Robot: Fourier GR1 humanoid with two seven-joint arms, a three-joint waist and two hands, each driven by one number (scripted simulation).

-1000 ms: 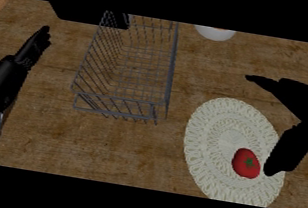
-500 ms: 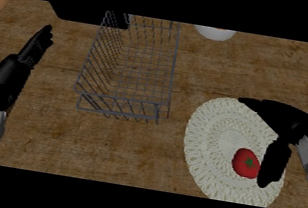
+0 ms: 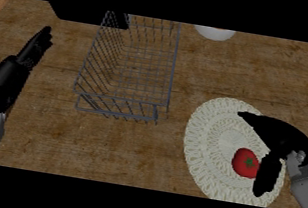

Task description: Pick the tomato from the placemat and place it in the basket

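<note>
A red tomato (image 3: 246, 162) with a green stem lies on the round cream placemat (image 3: 214, 146) at the lower right. My right hand (image 3: 279, 141) hovers over it from the right, fingers relaxed and spread, the thumb running down just right of the tomato and the fingers reaching left above it. Nothing is held. The grey wire basket (image 3: 129, 66) stands empty left of the placemat, in the middle of the view. My left hand (image 3: 14, 74) rests open at the far left, fingers pointing up.
A black object (image 3: 89, 15) sits at the top edge behind the basket. A white bowl-like thing (image 3: 214, 32) shows at the top centre-right. Lighter wooden edges run along both sides of the counter.
My right hand has come in leftwards and down over the placemat, still open at the tomato's right side. The tomato, the basket and the left hand keep their places.
</note>
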